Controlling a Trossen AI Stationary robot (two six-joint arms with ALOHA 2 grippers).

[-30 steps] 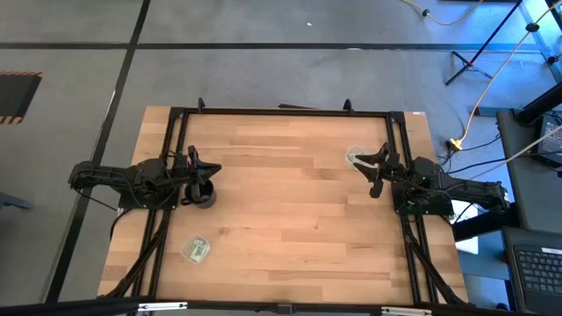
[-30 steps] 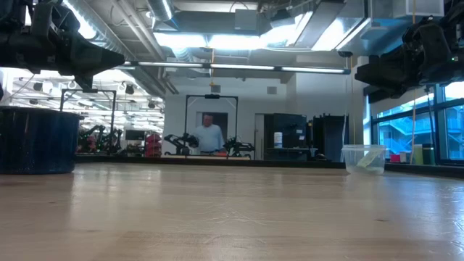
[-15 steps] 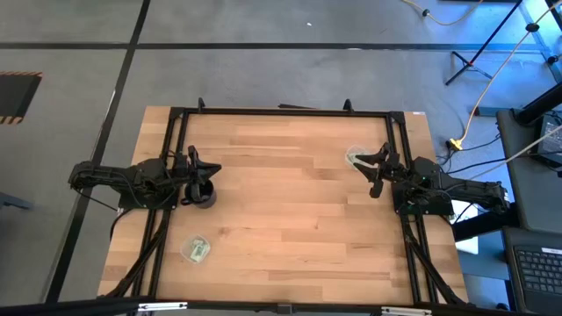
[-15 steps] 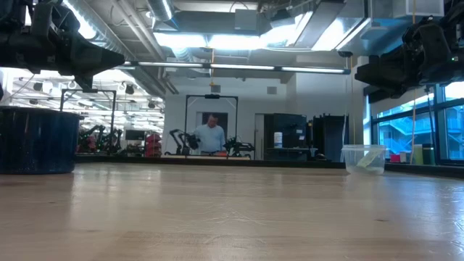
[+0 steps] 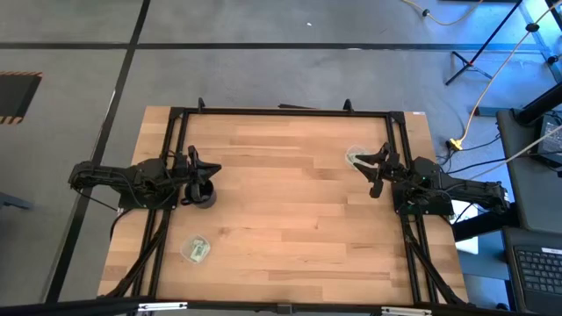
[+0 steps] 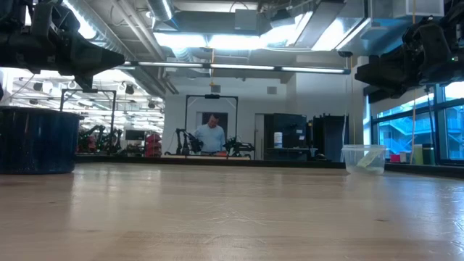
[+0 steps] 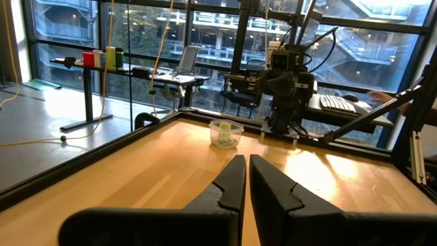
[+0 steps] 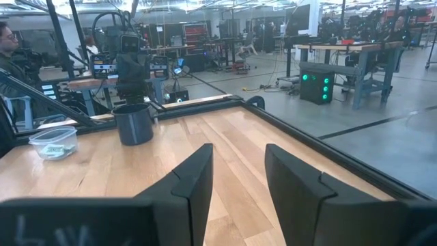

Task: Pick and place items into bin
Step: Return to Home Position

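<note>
At the near left of the pale wooden bench (image 5: 290,219) stands a small round clear plastic bin (image 5: 187,246), and the pale green flat packets (image 5: 198,252) lie inside it. How many there are cannot be told from above.

Farther in on the same side is a black cylindrical cup (image 5: 204,198), standing upright. The left tool (image 7: 246,161) hangs over it, raised clear of its rim. Its two dark fingers are together, with only a thin slit between them, and they hold nothing.

Across the bench, well apart from the cup, the right tool (image 8: 239,152) hangs above the wood near the right rail. Its fingers are spread apart and empty.

Just beyond that tool, toward the far right, sits a second small clear plastic bin (image 5: 355,156). A pale green packet (image 6: 367,159) leans inside it against the wall.

None of the packets lie loose on the bench surface in view.

Beyond the far edge, deep in the room, a person in a light shirt (image 6: 212,136) stands by other equipment.
</note>
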